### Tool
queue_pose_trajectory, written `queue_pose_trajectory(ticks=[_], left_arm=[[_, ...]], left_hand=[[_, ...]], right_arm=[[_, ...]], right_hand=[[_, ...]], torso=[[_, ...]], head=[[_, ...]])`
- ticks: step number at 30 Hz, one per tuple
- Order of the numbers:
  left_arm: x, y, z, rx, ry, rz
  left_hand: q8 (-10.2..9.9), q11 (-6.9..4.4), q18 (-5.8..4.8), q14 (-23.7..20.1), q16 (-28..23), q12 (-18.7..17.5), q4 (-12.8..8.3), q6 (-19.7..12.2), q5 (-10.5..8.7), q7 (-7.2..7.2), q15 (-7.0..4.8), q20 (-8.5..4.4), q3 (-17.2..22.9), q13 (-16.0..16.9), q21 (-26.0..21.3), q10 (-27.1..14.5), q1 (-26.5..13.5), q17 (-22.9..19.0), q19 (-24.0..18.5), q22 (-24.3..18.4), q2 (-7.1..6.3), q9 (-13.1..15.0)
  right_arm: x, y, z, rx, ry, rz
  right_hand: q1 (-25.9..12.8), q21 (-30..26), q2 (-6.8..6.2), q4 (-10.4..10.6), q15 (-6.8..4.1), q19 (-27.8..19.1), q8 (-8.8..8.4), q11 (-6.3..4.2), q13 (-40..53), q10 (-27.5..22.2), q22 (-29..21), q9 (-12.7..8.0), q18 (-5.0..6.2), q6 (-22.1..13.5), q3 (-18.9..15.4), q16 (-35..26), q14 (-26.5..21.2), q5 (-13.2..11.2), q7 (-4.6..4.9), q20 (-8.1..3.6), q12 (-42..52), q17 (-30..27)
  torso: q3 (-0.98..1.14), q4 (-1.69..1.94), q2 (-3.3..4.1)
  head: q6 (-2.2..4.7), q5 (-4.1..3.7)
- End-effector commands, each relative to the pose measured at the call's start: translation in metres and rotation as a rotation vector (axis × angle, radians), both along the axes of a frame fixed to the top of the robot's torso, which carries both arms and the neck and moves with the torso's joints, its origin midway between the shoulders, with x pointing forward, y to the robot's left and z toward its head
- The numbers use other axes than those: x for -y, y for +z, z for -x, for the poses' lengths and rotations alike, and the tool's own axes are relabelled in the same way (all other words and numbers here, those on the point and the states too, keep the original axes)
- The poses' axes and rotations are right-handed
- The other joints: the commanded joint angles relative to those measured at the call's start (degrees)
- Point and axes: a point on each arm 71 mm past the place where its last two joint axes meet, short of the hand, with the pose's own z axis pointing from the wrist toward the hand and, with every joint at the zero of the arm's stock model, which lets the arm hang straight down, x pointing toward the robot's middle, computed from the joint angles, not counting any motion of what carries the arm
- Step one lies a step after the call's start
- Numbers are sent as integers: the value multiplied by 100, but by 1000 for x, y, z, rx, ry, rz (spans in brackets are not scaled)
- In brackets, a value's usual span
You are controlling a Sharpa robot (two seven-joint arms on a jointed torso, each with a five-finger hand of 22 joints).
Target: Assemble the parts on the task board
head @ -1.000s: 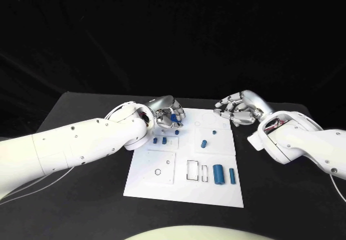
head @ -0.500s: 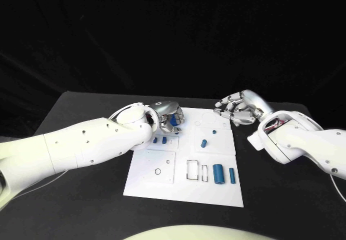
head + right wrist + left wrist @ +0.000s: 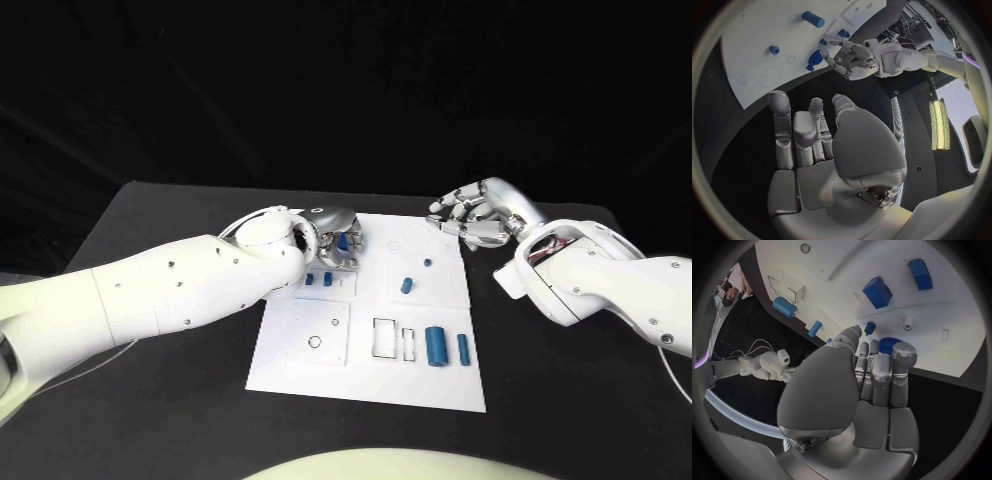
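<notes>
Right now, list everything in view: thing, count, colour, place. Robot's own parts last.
Table: one, black, under everything.
Task board: one, white, middle of the table.
Blue parts: two large cylinders at the board's near right; one lying part and a small peg mid-board; two pieces by the left hand; two at that hand's fingers.
Left hand: silver, over the board's far left.
Right hand: silver, off the board's far right corner, holding nothing.

I see a matt black table [image 3: 159, 215] under a smooth white task board [image 3: 368, 375] — plastic by its look. The blue parts [image 3: 437, 345] look like smooth plastic. Each robot hand — left [image 3: 335, 238], right [image 3: 473, 215] — is brushed silver metal on glossy white arms [image 3: 173, 290].
</notes>
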Motion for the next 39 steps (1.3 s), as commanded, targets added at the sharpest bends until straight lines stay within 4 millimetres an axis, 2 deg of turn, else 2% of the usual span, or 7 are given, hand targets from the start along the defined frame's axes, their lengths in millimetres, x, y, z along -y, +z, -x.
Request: queue_pose_trajectory(ticks=[1, 6, 13, 17, 39], left_arm=[[0, -2, 0, -16, -7, -22], [1, -4, -1, -19, -5, -20], [2, -5, -1, -27, -6, -17], [3, -7, -1, -36, -7, -23], [3, -15, -2, -83, 14, -78]], left_hand=[[-39, -1, -83, 65, 54, -36, -1, 56, -3, -10, 1, -4, 47, -27, 70, 53, 60, 14, 73, 51, 10, -20], [-56, -14, -101, 93, 112, -86, -26, 113, -1, -4, -10, -11, 123, -99, 163, 144, 126, 39, 129, 146, 51, -69], [-85, -38, -133, 148, 209, -169, -70, 205, -8, 13, -32, -32, 293, -205, 319, 298, 219, 105, 224, 305, 107, -141], [-98, -47, -144, 164, 239, -208, -88, 248, -9, 9, -41, -41, 365, -248, 372, 364, 240, 119, 253, 358, 120, -170], [-169, -77, -191, 237, 352, -345, -159, 361, -19, 14, -70, -67, 562, -368, 586, 592, 221, 190, 384, 581, 113, -284]], right_arm=[[-1, 1, 1, 13, 6, 3], [-1, 1, 1, 14, 5, 3], [-1, 1, 1, 14, 6, 3], [-1, 1, 1, 14, 6, 2], [-1, 1, 1, 13, 7, 2]], right_hand=[[12, 8, -9, 11, 11, 23, 14, 5, -5, -23, -1, -8, 81, -30, 32, 10, -2, 34, 16, -6, -29, 0], [13, 2, -11, 12, 11, 24, 14, 5, -19, -20, -2, -8, 81, -30, 35, 3, -2, 48, 16, -6, -39, -4], [13, -7, -11, 13, 11, 21, 15, 5, -22, -19, -8, -8, 83, -30, 35, 4, -1, 51, 16, -6, -42, -2], [13, -7, -11, 13, 11, 21, 15, 5, -22, -19, -8, -8, 83, -30, 35, 4, -1, 51, 16, -6, -42, -2], [9, -9, -10, 16, 11, 22, 16, 5, -29, -16, -8, -8, 83, -29, 35, 3, 0, 56, 16, -6, -47, -1]], torso=[[4, -2, 0], [3, 6, -1], [9, -8, -4], [5, -1, -4], [3, 4, -2]], head=[[0, -10], [-7, -18], [-1, -10], [-2, -15], [-18, -18]])
